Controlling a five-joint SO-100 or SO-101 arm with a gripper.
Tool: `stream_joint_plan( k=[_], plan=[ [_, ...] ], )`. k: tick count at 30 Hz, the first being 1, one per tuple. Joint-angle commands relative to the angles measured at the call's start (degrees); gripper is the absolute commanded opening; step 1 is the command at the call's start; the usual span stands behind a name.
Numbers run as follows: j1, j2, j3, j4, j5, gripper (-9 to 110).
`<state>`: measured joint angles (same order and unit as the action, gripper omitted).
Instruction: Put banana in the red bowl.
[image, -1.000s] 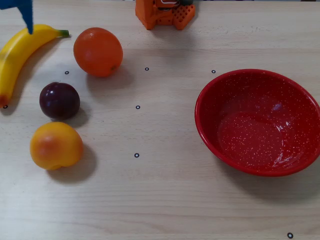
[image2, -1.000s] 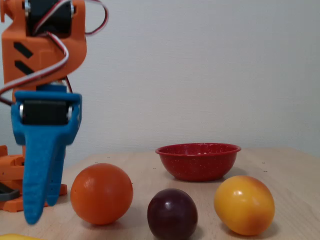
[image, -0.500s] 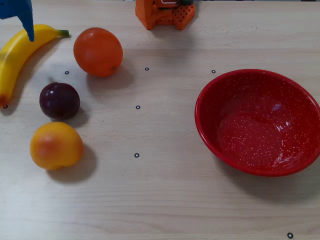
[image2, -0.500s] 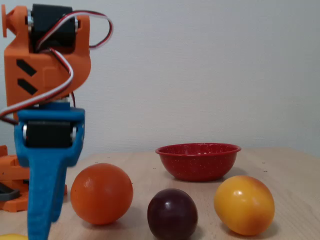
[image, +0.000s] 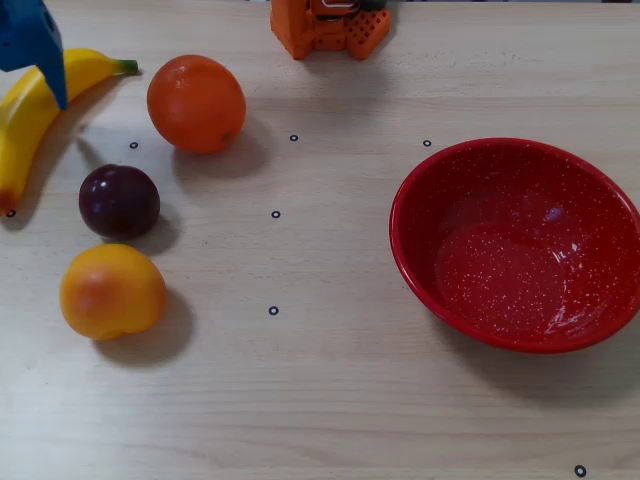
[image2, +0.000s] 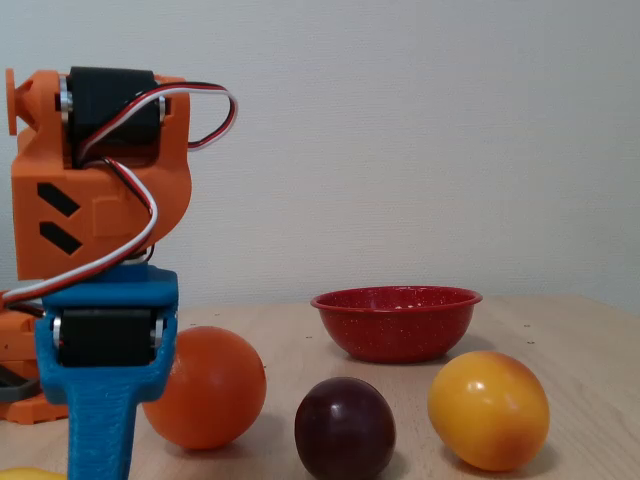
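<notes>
Dropping lower than before, the pincer (image: 58, 95) overlaps the banana (image: 25, 115).

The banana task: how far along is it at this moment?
Nothing is finished: the red bowl is empty and the banana lies on the table. In hand: the blue end effector is at the banana; no grip is visible. Left: grasp, lift, carry, release in the bowl.
</notes>
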<state>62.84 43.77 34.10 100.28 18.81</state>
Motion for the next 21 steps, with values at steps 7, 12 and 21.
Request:
stream_joint_plan(
  k=[7, 12, 21],
  plan=[
    [-2.11, 0.79, -6.68, -0.09, 0.26, 43],
    [-2.55, 0.00, -7.47, 0.00, 1.05, 43],
    [-3.08, -1.49, -7.56, 0.79, 2.20, 43]
  ],
)
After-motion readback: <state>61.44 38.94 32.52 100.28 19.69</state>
